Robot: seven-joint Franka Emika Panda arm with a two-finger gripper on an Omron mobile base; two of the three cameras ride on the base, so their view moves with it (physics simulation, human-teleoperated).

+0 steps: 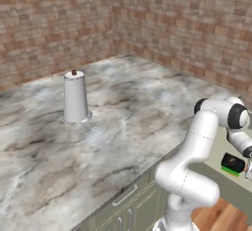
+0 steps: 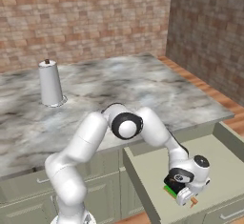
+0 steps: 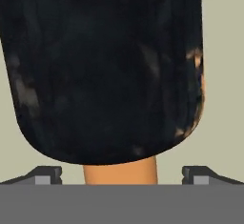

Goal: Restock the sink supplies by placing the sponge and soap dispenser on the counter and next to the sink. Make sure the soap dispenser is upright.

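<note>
1. Gripper: in the hand view the two dark fingertips stand spread, one at each lower corner, with the orange-tan nozzle of the soap dispenser between them. Neither fingertip touches the bottle or the nozzle in that view.
2. Soap dispenser: its black body lies directly ahead of the gripper, nozzle pointing back toward the hand. Worn tan patches show on the side of the body. It lies on its side, not upright.
3. Open drawer: the soap dispenser rests on the drawer's pale floor, below the front edge of the counter. In the right base view the gripper is lowered into this drawer, directly at the dispenser.
4. Sponge: a green edge shows just under and beside the soap dispenser, touching it, inside the same drawer. In the left base view the sponge shows as a green strip beneath the black soap dispenser.
5. Arm: it bends from the base down over the drawer, its elbow raised above the counter edge.
6. Counter: the veined marble top lies behind and above the drawer, over sage-green cabinet fronts.
7. Grey tapered container: it stands upright on the counter, well apart from the drawer, toward the far left. A dark knob tops it. It also shows in the right base view.
8. Brick wall: it rises behind the counter.
</note>
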